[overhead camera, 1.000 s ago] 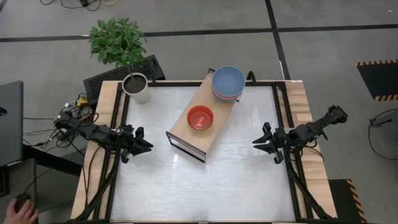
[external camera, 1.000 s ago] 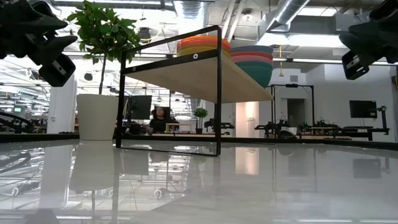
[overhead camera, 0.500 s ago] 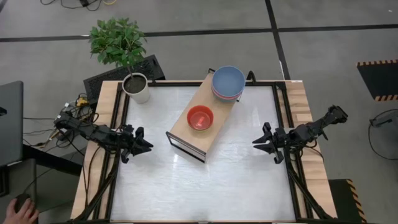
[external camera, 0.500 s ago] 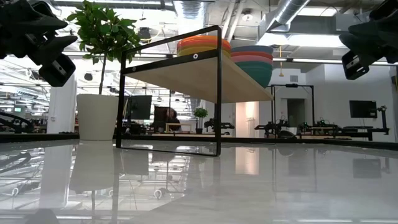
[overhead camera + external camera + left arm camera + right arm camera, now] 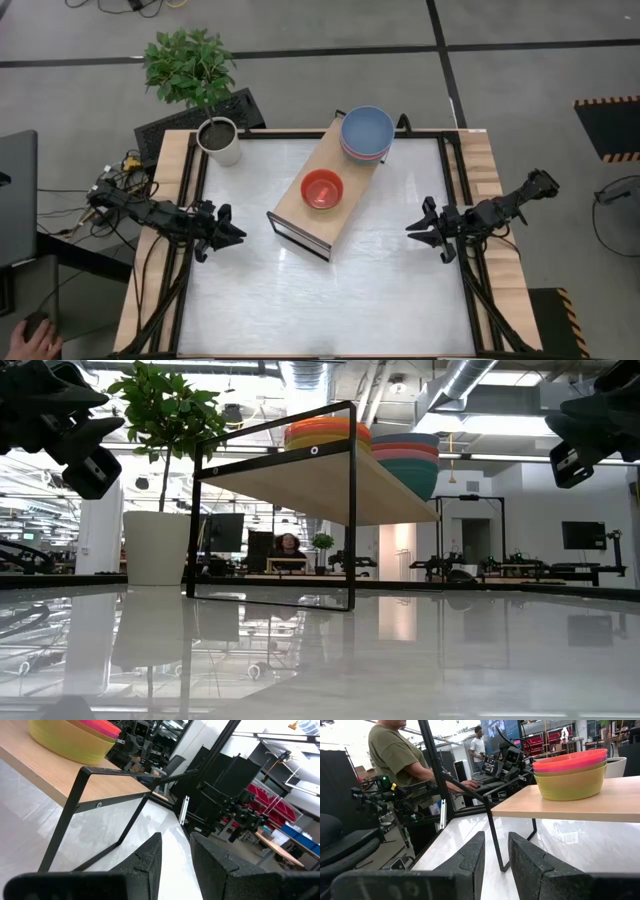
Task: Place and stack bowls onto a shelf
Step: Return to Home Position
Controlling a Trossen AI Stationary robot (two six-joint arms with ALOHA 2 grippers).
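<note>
While both arms hang back at the table's (image 5: 330, 300) sides | left gripper (image 5: 228, 233), mid-left, and right gripper (image 5: 418, 231), mid-right: fingers slightly parted, empty | red-topped bowl stack (image 5: 322, 189), centre, blue-topped stack (image 5: 367, 130), upper centre, on the shelf (image 5: 295, 210) | homing: I'd ease back level, well clear of the shelf.

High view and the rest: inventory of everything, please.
shelf: one, light wood on dark frame, table's middle, set diagonally.
small bowls: one stack, red on top, yellow-green at bottom, shelf's near end.
large bowls: one stack, blue on top, shelf's far end.
potted plant: one, white pot, green leaves, far left corner.
people: at least two, beyond the table.
left gripper: dark, open, left edge.
right gripper: dark, open, right edge.
</note>
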